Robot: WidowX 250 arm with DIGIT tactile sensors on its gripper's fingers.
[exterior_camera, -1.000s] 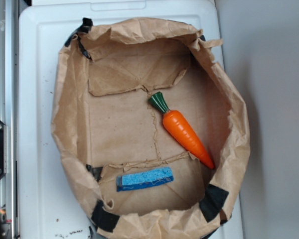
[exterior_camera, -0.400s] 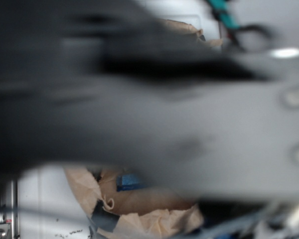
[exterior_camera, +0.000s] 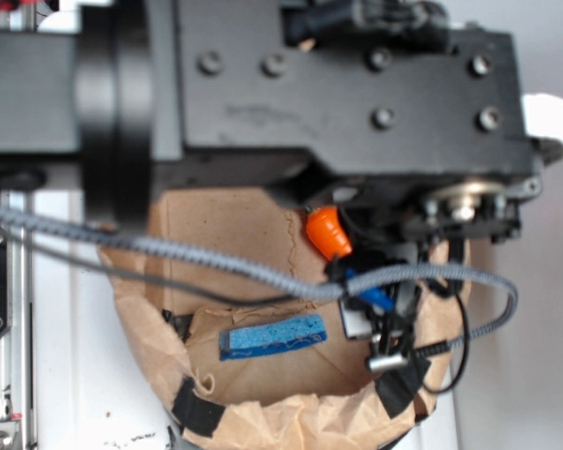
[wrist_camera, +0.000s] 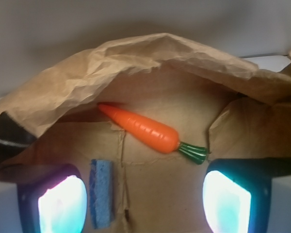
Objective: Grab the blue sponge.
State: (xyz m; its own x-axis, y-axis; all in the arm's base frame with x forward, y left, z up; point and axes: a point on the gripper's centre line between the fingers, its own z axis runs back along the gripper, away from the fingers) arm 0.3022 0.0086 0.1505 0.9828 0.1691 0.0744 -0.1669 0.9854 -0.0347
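The blue sponge (exterior_camera: pixel 272 337) lies flat on the floor of a brown paper bag (exterior_camera: pixel 263 403), near its front fold. In the wrist view the blue sponge (wrist_camera: pixel 101 193) lies lengthwise just inside my left finger (wrist_camera: pixel 58 204). My gripper (wrist_camera: pixel 143 204) is open, wide apart, above the bag floor with nothing between its fingers. In the exterior view the gripper (exterior_camera: pixel 383 309) hangs to the right of the sponge, above the bag's right side, apart from the sponge. The black arm hides the upper half of the bag.
An orange toy carrot (wrist_camera: pixel 143 128) with a green top lies across the bag floor beyond the sponge; only its thick end (exterior_camera: pixel 325 232) shows under the arm. Crumpled bag walls (wrist_camera: pixel 136 53) rise all round. Grey cables (exterior_camera: pixel 216 267) cross above the bag.
The arm has swung in over the bag and now covers its upper half. Sponge and carrot have not moved.
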